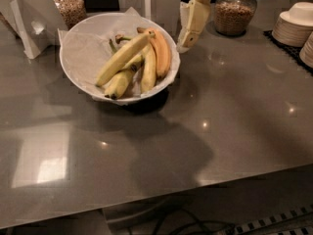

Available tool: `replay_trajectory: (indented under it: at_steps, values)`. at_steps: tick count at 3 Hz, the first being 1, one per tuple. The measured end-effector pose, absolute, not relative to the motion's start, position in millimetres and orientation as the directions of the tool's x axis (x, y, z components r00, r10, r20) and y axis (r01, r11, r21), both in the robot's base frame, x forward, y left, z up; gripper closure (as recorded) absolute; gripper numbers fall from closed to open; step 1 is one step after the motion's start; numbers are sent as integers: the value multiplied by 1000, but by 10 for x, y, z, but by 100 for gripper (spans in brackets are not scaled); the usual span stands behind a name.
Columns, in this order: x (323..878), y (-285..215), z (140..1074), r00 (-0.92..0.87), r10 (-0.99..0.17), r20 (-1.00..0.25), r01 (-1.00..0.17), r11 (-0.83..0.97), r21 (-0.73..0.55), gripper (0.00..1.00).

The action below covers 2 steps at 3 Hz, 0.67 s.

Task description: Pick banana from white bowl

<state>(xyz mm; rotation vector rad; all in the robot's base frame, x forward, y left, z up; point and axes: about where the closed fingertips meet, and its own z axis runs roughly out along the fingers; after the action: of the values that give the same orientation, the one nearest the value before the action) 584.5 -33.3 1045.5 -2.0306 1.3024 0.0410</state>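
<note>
The paper-lined white bowl point(72, 75) sits upright on the counter point(234, 111), holding several yellow bananas point(124, 58) side by side, stems rearward. The hand point(187, 35) hangs just beside its right rim.

end effector point(185, 42) just right of white bowl point(62, 62) rim, jar point(235, 13) close behind, open counter point(234, 111) in front

Glossy grey desk point(239, 116) is reflecting small light glints, cables point(188, 225) are trailing on floor point(274, 197) beneath, pincer point(186, 42) is hanging over far side.

Bananas point(134, 65) in bowl point(73, 75), rear-left on counter point(220, 131); gripper point(190, 31) just right of bowl rim, jar point(235, 11) to its right.
</note>
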Motion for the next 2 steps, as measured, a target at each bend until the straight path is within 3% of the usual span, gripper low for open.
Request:
replay_trajectory:
  at_steps: [2]
  values:
    - [5879, -91, 10235, 569, -740, -358, -764, -315, -563, 0]
